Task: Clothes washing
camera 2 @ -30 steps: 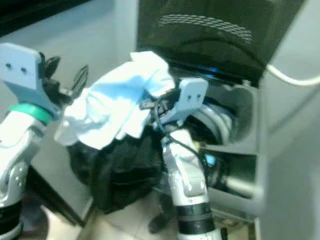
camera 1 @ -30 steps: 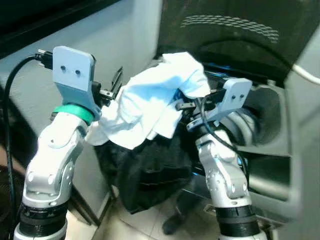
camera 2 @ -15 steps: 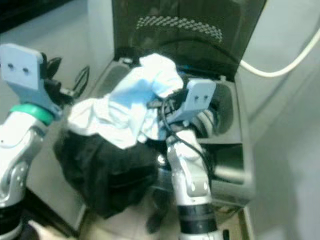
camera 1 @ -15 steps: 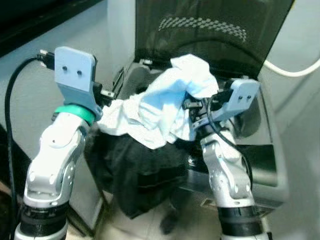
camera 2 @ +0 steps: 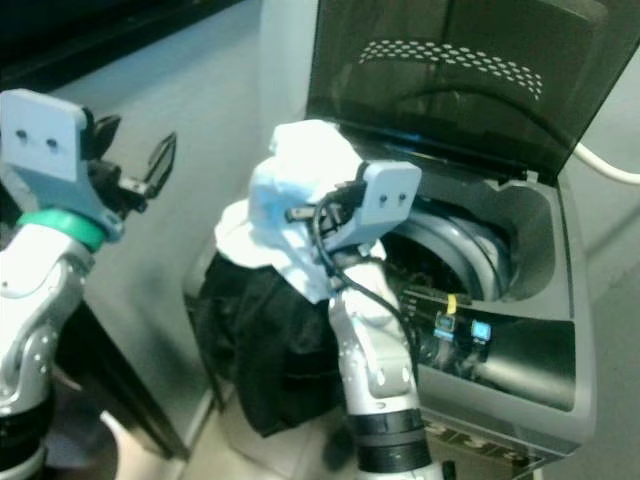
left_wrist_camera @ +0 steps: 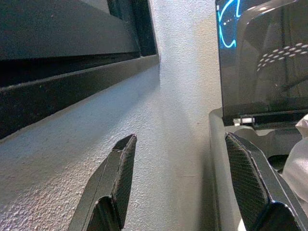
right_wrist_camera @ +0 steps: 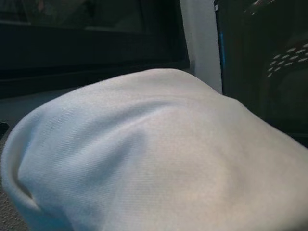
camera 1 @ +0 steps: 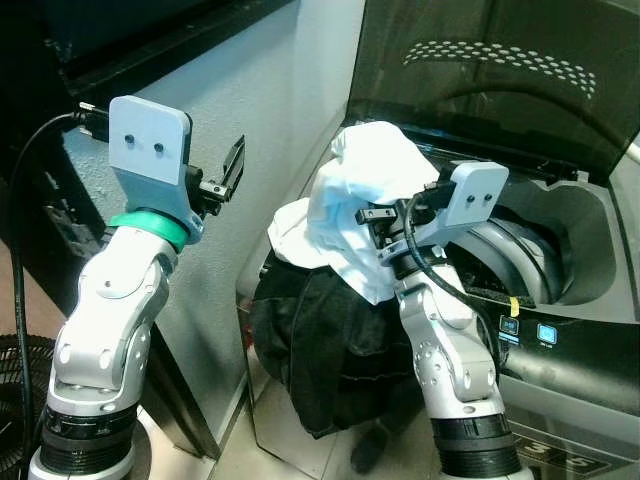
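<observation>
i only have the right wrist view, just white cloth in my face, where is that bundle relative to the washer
Observer: The white cloth is held up by the right gripper beside the washer's open top, not yet over the drum.
Operator: anything hanging under it
Observer: Yes, a dark garment hangs below the white cloth, down the washer's front corner.
Operator: is the lid up
Observer: The lid stands raised behind the drum.
Operator: left arm doing anything
Observer: The left gripper is open and empty, raised by the wall.

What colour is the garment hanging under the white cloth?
Black garment; clearest in the left eye view.
</observation>
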Controlling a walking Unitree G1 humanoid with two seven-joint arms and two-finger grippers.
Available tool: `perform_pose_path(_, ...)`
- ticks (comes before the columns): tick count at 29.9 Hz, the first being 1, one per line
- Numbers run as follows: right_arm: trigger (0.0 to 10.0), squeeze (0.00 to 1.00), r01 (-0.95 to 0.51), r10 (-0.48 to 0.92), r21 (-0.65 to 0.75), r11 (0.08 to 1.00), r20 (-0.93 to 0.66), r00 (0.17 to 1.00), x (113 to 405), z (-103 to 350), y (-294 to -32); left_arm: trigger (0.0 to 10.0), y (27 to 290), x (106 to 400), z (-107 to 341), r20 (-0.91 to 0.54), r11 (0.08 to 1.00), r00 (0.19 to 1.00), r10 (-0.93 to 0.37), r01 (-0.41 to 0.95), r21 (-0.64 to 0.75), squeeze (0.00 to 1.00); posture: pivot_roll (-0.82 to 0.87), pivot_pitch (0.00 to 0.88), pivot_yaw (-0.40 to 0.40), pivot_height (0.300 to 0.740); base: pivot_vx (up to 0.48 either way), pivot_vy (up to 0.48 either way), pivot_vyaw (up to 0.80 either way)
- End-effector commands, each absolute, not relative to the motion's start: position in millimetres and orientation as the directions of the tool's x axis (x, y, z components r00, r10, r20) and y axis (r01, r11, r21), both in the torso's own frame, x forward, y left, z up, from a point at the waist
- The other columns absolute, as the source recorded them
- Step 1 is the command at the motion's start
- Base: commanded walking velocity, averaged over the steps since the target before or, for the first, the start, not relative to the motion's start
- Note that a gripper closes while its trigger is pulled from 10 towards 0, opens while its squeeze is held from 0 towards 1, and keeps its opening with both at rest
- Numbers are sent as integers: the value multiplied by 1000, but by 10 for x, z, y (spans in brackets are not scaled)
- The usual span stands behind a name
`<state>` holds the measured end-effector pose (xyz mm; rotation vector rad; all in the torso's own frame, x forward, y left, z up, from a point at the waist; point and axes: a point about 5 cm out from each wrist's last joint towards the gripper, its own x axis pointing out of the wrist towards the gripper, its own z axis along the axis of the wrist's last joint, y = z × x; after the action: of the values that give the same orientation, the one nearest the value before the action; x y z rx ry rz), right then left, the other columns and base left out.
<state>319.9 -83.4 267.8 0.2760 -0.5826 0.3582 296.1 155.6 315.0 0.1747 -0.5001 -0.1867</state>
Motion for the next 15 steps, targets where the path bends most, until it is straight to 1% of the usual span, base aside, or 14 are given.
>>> perform_pose_path(1, 10000, 0, -392, 242, 148, 908, 581, 778, 3190, 2667, -851, 10000, 1543, 2963, 3107, 444, 966, 866, -229, 144, 216, 0, 83, 76, 35, 740, 0, 0, 0)
perform_pose_path(5, 10000, 0, -384, 235, 149, 911, 577, 782, 3197, 2660, -857, 10000, 1547, 2968, 3104, 443, 966, 868, -227, 144, 214, 0, 83, 76, 35, 740, 0, 0, 0)
perform_pose_path(8, 10000, 0, -359, 212, 161, 919, 568, 796, 3226, 2656, -895, 10000, 1551, 2969, 3100, 442, 966, 868, -226, 143, 214, 0, 83, 77, 35, 740, 0, 0, -800)
perform_pose_path(15, 10000, 0, -354, 203, 164, 921, 573, 794, 3233, 2679, -920, 10000, 1549, 2968, 3102, 443, 967, 868, -226, 143, 213, 0, 82, 77, 34, 740, 0, 0, -800)
